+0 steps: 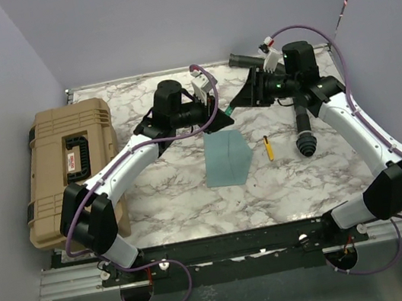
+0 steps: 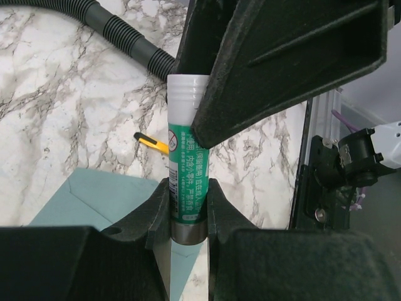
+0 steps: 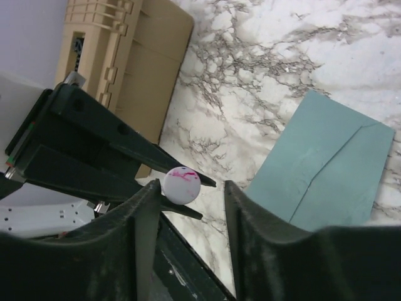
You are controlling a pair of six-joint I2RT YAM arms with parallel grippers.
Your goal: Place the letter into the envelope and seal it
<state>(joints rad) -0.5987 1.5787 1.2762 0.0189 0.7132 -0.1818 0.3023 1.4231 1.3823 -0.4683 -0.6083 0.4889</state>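
Note:
The teal envelope [image 1: 227, 158] lies flat on the marble table with its flap open; it also shows in the left wrist view [image 2: 94, 200] and the right wrist view [image 3: 326, 169]. The tan letter is not in view. My left gripper [image 1: 216, 117] [image 2: 188, 191] is shut on a green and white glue stick [image 2: 187, 163], held above the table beyond the envelope's far edge. My right gripper [image 1: 252, 94] [image 3: 187, 204] is open, its jaws around the stick's white cap end [image 3: 182, 185], which lies close to one finger [image 3: 141, 219].
A tan tool case [image 1: 73, 168] lies at the table's left edge. A small yellow object [image 1: 268, 147] and a black ribbed hose piece [image 1: 305, 137] lie right of the envelope. Grey walls close in the back and sides.

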